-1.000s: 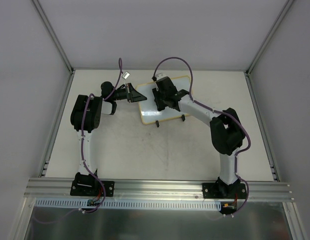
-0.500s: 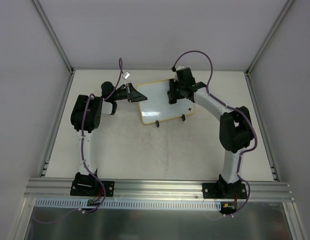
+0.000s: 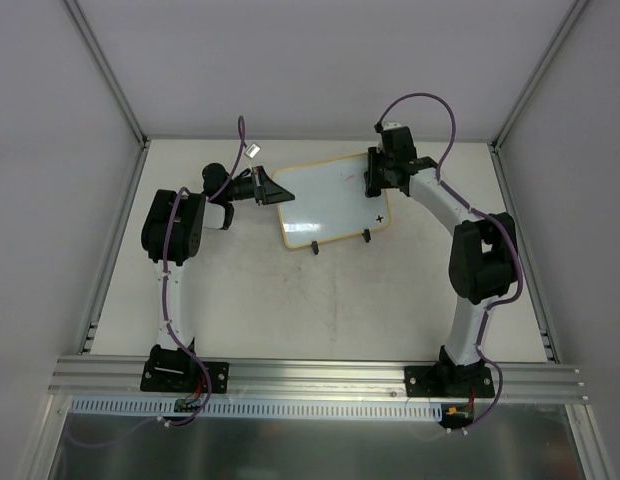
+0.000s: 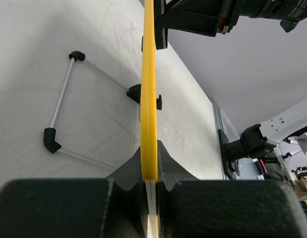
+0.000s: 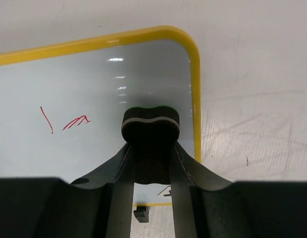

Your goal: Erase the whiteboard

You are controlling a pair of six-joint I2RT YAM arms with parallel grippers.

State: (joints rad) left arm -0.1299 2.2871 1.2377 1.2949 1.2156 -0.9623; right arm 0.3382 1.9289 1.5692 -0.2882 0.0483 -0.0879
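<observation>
Whiteboard (image 3: 325,205), one, sat at the far middle of the table (image 3: 290,300) in the overhead view. Left gripper (image 3: 271,189) was clenched on its left edge and right gripper (image 3: 378,181) was over its far right corner; two clip feet (image 3: 315,248) showed. Left wrist: yellow rim (image 4: 149,74) pinched edge-on between the jaws. Right wrist: one black eraser (image 5: 150,124) grasped, pressed to the board. At least three marks (image 5: 76,120) unwiped, so erasing looked unfinished.

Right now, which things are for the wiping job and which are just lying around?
For the job: whiteboard, eraser in right gripper, left gripper clamping the board's edge.
Just there: table, metal rail.
</observation>
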